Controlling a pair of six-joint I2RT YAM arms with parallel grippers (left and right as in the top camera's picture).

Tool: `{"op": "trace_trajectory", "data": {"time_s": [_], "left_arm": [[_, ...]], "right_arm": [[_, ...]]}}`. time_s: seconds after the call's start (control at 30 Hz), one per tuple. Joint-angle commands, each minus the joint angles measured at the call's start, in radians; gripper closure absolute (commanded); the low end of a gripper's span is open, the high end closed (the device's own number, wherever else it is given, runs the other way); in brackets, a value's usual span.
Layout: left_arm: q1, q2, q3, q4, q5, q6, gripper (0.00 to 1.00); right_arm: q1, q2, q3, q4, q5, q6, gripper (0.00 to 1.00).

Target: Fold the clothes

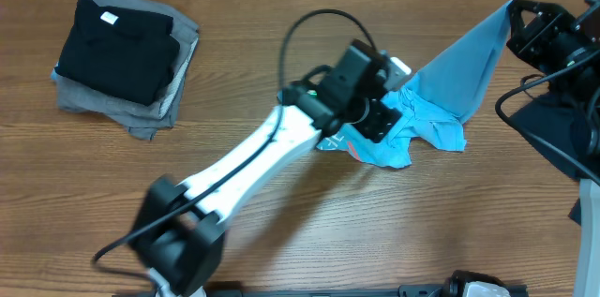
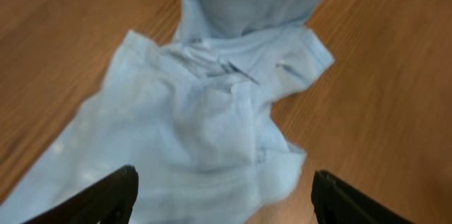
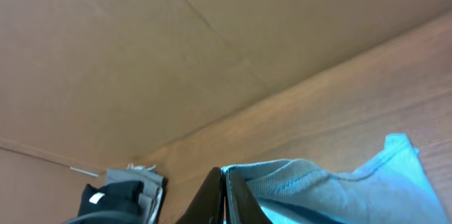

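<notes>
Blue tee (image 1: 461,70) pinched in R pincer (image 1: 513,14), rest bunched below spread L pincer (image 2: 222,194).

Left arm (image 1: 253,152) is stretched out diagonally, left gripper (image 2: 224,178) aimed down, jaws wide apart. Right gripper (image 3: 220,196) is raised far right, pinched on the light blue shirt (image 3: 325,189).

Light blue T-shirt (image 1: 450,81), paler and washed-out in the left wrist view. Brown wood-grain counter (image 1: 281,16). Black shirt (image 1: 117,44) over a grey shirt (image 1: 141,114). Dark navy cloth (image 1: 539,133) at the right edge. White left arm (image 1: 253,156) with black joints. Black left pincer (image 2: 226,199) and black right pincer (image 3: 224,196). Plain tan cardboard wall (image 3: 141,54).
</notes>
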Motion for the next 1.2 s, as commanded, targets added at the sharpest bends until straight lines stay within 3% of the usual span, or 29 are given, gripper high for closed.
{"op": "trace_trajectory", "data": {"time_s": [0.0, 0.2, 0.33, 0.4, 0.53, 0.67, 0.8, 0.97, 1.17], "left_arm": [[-0.006, 0.119, -0.013, 0.060, -0.031, -0.055, 0.20], [-0.006, 0.237, -0.013, 0.178, 0.066, -0.106, 0.28], [-0.006, 0.235, -0.008, 0.192, 0.067, -0.143, 0.68], [-0.002, 0.223, 0.015, 0.145, 0.068, -0.153, 0.96], [0.027, 0.152, 0.100, -0.050, 0.021, -0.148, 0.96], [0.084, 0.013, 0.216, -0.320, -0.133, -0.075, 0.96], [0.146, -0.142, 0.302, -0.497, -0.281, -0.059, 0.96], [0.222, -0.350, 0.354, -0.619, -0.390, -0.060, 0.96], [0.281, -0.588, 0.389, -0.663, -0.552, -0.079, 0.96]], "right_arm": [[0.002, -0.018, 0.008, -0.020, 0.016, 0.023, 0.96], [0.002, -0.018, 0.008, -0.061, 0.017, 0.019, 0.96], [0.002, -0.018, 0.008, -0.070, 0.017, 0.019, 0.96], [0.002, -0.018, 0.008, -0.070, 0.020, 0.011, 0.96], [0.000, -0.018, 0.008, -0.070, 0.093, 0.003, 0.96], [-0.023, -0.033, 0.008, -0.069, 0.180, -0.017, 0.96], [-0.087, -0.070, 0.016, -0.075, 0.182, -0.006, 0.96], [-0.165, -0.105, 0.053, -0.129, 0.188, -0.003, 0.96], [-0.175, -0.106, 0.134, -0.211, 0.267, -0.002, 0.95]]}}
